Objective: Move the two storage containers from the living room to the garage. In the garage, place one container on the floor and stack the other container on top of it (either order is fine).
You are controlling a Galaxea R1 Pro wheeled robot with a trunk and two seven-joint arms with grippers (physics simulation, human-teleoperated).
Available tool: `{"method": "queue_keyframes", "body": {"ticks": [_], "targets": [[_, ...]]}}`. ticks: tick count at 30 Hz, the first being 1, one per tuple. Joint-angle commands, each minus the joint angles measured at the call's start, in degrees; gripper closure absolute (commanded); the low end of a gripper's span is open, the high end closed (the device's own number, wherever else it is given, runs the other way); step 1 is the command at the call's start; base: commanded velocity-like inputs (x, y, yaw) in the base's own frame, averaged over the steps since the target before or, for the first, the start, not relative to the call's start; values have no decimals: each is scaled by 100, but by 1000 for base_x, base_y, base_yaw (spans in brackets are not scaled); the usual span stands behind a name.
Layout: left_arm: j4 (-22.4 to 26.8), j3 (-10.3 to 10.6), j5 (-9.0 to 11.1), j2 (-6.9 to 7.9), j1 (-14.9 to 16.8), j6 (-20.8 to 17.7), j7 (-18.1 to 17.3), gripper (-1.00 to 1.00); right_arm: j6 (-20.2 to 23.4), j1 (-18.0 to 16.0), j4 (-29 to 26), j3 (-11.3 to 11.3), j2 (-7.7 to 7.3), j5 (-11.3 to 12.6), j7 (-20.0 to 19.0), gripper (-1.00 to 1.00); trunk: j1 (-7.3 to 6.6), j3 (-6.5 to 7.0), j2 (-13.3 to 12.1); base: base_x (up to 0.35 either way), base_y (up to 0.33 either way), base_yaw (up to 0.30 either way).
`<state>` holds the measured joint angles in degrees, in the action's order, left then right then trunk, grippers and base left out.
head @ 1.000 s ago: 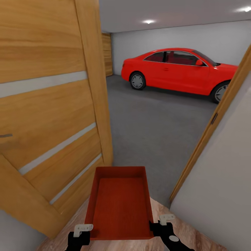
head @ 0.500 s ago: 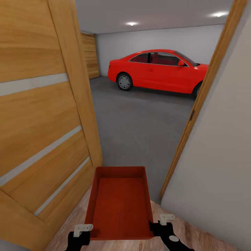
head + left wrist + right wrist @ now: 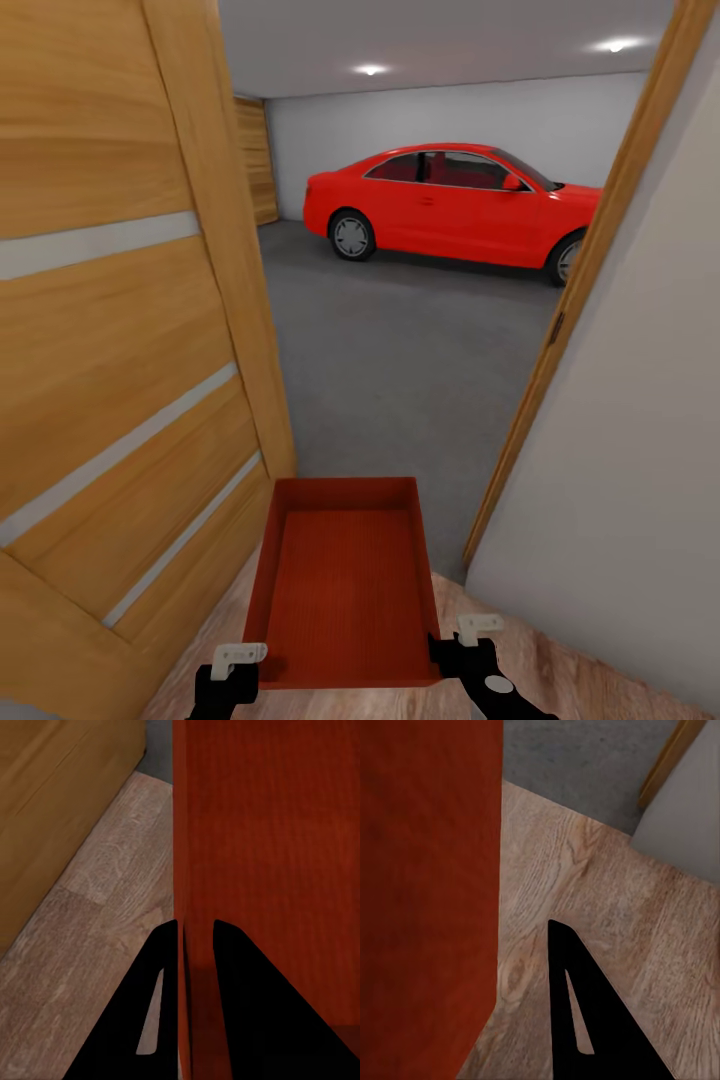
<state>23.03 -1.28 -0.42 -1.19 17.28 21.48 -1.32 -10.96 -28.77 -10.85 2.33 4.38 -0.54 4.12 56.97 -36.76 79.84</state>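
One orange-red storage container (image 3: 345, 590) hangs level in front of me, held by both grippers at its near corners, over the light wood floor at the doorway to the garage. My left gripper (image 3: 240, 665) is shut on its left wall; in the left wrist view that gripper (image 3: 195, 924) has its two black fingers on either side of the container's thin wall (image 3: 277, 855). My right gripper (image 3: 465, 645) grips the right wall. In the right wrist view one black finger (image 3: 574, 1005) shows outside the container (image 3: 427, 870), the other finger hidden behind it. The dark grey garage floor (image 3: 400, 340) lies ahead.
An open wooden door (image 3: 110, 330) stands close on the left. A wooden door frame (image 3: 590, 270) and a pale wall (image 3: 630, 450) close in on the right. A red car (image 3: 450, 205) is parked at the garage's far wall, with open concrete before it.
The whole view has shifted slightly: the camera turned a little to the right. The container stays in the same place between my grippers.
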Motion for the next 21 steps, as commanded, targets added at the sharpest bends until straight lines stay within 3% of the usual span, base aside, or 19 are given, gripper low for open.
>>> {"method": "queue_keyframes", "body": {"ticks": [1,6,13,21], "targets": [[0,-92,74,5,4,14,53,100,-20,-6,4,-40,-86,1,71,100,0,-4,3,0,243,-1],[0,-92,75,5,4,14,53,100,-20,-6,4,-40,-86,1,71,100,0,-4,3,0,222,0],[0,-92,74,5,4,14,53,100,-20,-6,4,-40,-86,1,71,100,0,-4,3,0,48,-20],[0,-92,74,5,4,14,53,100,-20,-6,4,-40,-86,1,71,100,0,-4,3,0,4,-202]]}}
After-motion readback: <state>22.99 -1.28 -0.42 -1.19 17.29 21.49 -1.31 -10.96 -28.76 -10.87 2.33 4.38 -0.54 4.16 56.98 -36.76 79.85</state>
